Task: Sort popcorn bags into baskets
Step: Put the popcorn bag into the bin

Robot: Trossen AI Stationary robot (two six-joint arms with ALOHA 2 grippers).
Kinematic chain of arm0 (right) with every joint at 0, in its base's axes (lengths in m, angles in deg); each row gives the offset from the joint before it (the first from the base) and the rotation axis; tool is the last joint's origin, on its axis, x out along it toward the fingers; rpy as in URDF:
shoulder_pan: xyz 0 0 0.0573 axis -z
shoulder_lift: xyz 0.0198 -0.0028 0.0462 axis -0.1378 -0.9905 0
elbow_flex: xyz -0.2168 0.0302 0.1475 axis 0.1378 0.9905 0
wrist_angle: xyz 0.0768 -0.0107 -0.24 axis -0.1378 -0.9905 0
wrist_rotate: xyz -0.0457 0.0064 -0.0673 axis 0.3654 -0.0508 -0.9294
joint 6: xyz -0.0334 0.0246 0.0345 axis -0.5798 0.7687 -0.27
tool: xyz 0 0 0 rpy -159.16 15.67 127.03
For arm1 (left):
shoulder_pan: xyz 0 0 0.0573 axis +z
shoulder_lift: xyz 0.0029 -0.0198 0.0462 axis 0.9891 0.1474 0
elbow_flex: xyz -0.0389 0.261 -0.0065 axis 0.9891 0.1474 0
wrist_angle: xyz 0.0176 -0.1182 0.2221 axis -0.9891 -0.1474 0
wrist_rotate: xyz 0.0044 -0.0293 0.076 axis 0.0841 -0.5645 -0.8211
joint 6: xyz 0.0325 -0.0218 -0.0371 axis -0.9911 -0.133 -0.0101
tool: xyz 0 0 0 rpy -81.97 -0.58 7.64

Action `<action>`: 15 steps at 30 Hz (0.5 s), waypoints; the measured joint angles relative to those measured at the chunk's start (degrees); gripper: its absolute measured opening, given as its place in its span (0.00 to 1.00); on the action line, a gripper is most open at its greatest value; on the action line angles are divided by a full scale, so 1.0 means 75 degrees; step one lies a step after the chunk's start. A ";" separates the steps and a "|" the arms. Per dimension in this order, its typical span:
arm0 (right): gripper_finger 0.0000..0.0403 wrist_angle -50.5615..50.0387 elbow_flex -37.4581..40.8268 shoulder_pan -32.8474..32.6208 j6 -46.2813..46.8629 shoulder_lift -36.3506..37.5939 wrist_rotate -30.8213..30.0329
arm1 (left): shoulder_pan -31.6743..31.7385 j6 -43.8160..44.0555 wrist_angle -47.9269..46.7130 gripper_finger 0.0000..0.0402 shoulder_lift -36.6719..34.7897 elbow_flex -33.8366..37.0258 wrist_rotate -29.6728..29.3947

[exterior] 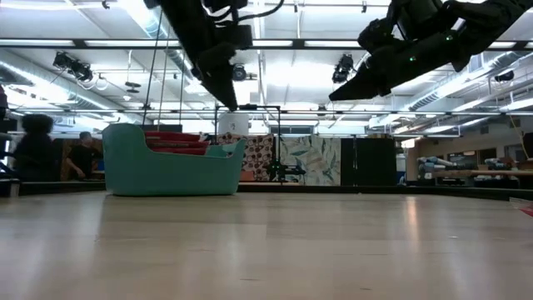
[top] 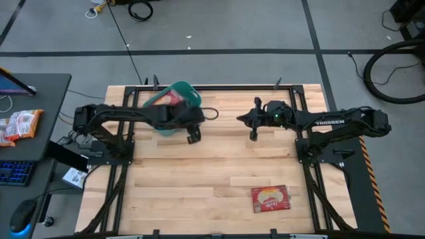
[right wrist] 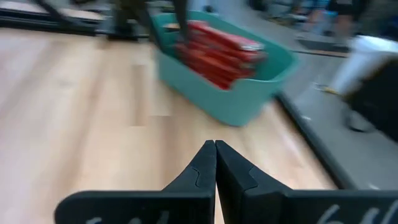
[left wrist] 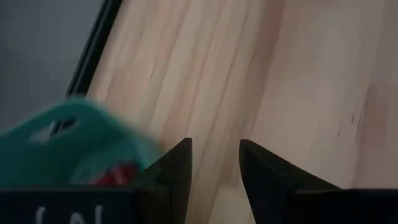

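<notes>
The teal basket stands near the table's far-left corner and holds several red popcorn bags; it also shows in the low view and the right wrist view, where the bags are stacked inside. One more popcorn bag lies flat near the table's near-right corner. My left gripper hangs open in the air just right of the basket. My right gripper is shut and empty, raised over the table's middle and pointing toward the basket.
Bare wood lies between the basket and the lone bag. A black rail frames the table. A side desk on the left carries an orange-and-white snack packet and a keyboard. People show in the room behind.
</notes>
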 joint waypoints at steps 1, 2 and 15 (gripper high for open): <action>0.02 -0.0034 0.0003 -0.0036 -0.0003 0.0000 0.0249 | -0.0068 -0.0154 0.0455 0.34 -0.0003 0.0228 -0.0005; 0.02 -0.0040 0.0003 -0.0082 -0.0009 0.0000 0.0476 | -0.0127 -0.0266 0.0822 0.34 -0.0004 0.0473 -0.0005; 0.01 -0.0509 -0.0749 -0.1175 0.1659 -0.0820 0.2263 | -0.0026 -0.1425 0.3120 0.34 -0.0324 0.2124 -0.0010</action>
